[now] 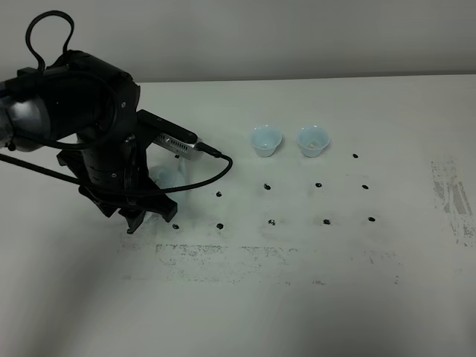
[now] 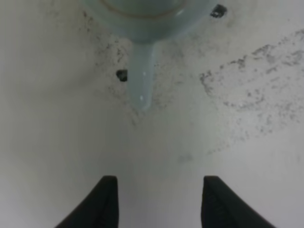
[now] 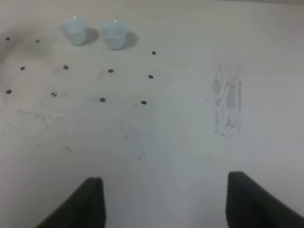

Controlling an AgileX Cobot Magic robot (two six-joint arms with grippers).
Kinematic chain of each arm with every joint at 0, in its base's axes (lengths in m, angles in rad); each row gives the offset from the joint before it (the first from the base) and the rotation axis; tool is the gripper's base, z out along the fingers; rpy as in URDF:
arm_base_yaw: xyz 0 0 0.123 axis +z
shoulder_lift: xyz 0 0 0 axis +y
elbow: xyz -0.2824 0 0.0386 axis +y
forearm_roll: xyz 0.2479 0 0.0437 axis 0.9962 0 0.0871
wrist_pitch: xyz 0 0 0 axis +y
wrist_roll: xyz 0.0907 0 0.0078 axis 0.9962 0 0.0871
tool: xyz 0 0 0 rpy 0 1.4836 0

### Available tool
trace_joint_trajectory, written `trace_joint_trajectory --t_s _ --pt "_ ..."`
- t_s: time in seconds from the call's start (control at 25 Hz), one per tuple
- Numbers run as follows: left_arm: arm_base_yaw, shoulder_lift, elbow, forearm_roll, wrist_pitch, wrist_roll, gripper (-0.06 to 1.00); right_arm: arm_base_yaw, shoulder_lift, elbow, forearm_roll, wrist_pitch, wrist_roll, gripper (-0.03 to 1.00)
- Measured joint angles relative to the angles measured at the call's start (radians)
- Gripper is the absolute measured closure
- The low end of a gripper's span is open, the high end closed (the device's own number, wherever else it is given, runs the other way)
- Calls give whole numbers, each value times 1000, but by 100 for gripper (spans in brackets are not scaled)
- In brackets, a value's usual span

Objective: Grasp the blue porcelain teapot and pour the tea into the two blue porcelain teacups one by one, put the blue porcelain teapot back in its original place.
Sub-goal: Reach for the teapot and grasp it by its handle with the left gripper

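Note:
The blue porcelain teapot [image 1: 165,177] is mostly hidden behind my left arm in the high view, with only a pale blue patch showing. In the left wrist view the teapot [image 2: 137,19] lies ahead of the fingers, and a narrow pale-blue part [image 2: 142,78] juts from its belly toward them. My left gripper [image 2: 159,187] is open, short of the pot, with bare table between its fingers. The two blue porcelain teacups [image 1: 265,140] [image 1: 312,140] stand side by side at the table's far middle. They also show as cups [image 3: 75,31] [image 3: 114,34] far from my open right gripper [image 3: 164,187].
Black dot marks [image 1: 268,186] form rows on the white table [image 1: 297,297] in front of the cups. Scuffed grey patches lie near the front [image 1: 223,256] and at the right edge [image 1: 450,193]. A black cable [image 1: 216,167] loops off the left arm.

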Motion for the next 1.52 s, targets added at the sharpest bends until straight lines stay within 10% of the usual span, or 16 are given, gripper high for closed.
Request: trace_joint_trajectory --t_s 1.52 --pt "2 105 6 29 -199 3 52 0 0 0 0 0 0 40"
